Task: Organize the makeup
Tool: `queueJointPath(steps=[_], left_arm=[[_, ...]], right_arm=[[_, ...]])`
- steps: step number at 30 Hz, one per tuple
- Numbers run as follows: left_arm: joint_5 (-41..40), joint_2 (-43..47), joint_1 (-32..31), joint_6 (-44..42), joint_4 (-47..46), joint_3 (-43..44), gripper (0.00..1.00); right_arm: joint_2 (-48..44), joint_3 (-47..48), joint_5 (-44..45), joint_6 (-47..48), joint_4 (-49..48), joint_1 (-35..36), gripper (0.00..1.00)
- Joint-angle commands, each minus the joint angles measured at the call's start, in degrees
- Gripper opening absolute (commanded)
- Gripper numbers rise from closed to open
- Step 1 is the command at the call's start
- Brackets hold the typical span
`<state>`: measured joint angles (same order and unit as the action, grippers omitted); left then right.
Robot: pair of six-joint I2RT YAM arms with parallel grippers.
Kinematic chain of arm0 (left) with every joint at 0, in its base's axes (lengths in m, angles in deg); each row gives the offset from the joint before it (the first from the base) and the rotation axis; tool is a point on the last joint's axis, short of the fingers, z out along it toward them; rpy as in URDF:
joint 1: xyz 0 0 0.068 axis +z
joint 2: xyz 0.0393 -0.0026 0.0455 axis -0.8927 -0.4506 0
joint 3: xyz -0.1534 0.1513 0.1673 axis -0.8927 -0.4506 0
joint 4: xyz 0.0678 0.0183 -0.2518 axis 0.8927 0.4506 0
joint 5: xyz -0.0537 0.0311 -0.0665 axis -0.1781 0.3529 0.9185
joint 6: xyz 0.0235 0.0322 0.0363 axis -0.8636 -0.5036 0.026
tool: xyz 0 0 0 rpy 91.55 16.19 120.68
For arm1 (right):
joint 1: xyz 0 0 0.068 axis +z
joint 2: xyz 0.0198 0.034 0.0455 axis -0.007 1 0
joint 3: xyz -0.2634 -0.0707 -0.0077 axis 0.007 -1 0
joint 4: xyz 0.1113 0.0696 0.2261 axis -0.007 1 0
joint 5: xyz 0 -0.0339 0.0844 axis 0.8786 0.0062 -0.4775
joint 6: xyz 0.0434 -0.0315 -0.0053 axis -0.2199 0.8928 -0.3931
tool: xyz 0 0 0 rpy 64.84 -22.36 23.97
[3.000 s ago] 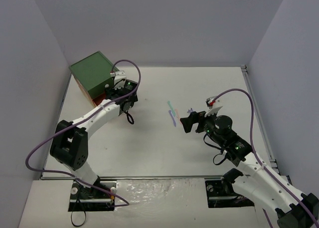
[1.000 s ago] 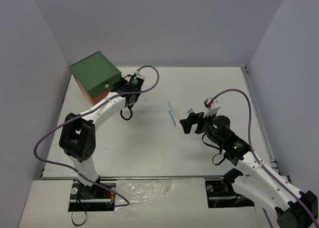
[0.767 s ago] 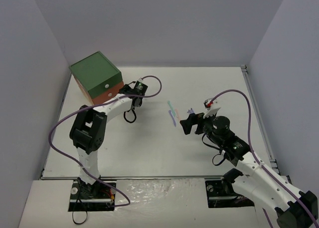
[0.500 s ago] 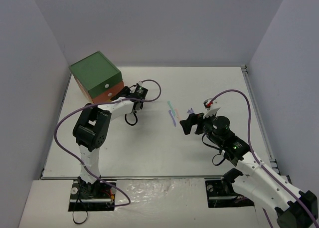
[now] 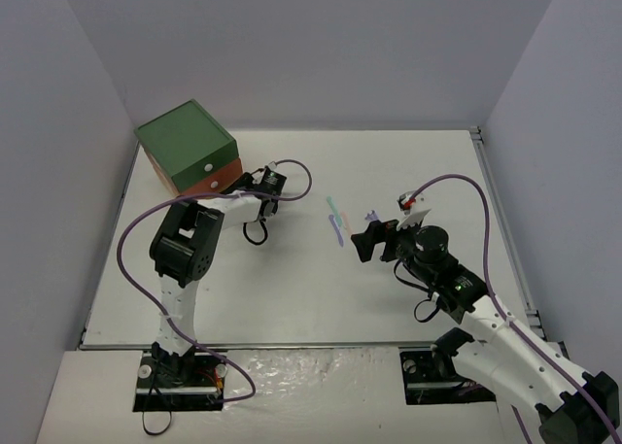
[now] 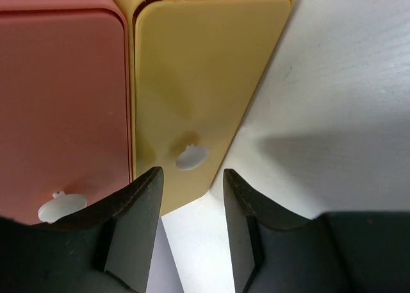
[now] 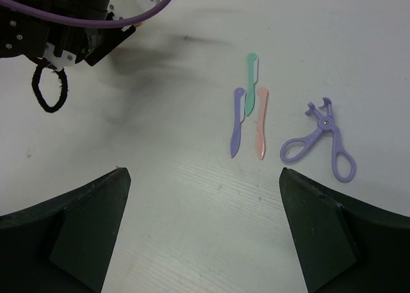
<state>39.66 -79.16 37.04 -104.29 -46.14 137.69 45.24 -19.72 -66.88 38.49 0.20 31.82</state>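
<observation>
The makeup lies mid-table: a teal tool (image 7: 252, 84), a purple tool (image 7: 237, 123) and a pink one (image 7: 260, 123) side by side, with a purple scissor-handled tool (image 7: 320, 142) to their right. The same cluster (image 5: 336, 221) shows in the top view. My right gripper (image 7: 204, 177) hovers wide open just short of them, nothing in it. My left gripper (image 6: 192, 177) faces the green-topped drawer box (image 5: 185, 143), jaws partly open and empty. A white knob (image 6: 191, 157) on the yellow drawer (image 6: 192, 68) sits just beyond its fingertips.
A pink drawer (image 6: 61, 100) with its own white knob (image 6: 62, 208) is next to the yellow one. A black cable loop (image 7: 50, 91) hangs under the left wrist (image 7: 70, 17). Grey walls enclose the white table (image 5: 292, 289) on three sides.
The left wrist has shifted right and down along the box front, its elbow swinging in, and its jaws have narrowed. The right arm has not moved.
</observation>
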Motion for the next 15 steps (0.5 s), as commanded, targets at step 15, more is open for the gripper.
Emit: queueJointPath(steps=[15], left_arm=[[4.5,1.1,1.7,0.9,1.6,4.4,0.36]], right_arm=[[0.3,0.5,-0.6,0.6,-4.9,-0.4,1.0]])
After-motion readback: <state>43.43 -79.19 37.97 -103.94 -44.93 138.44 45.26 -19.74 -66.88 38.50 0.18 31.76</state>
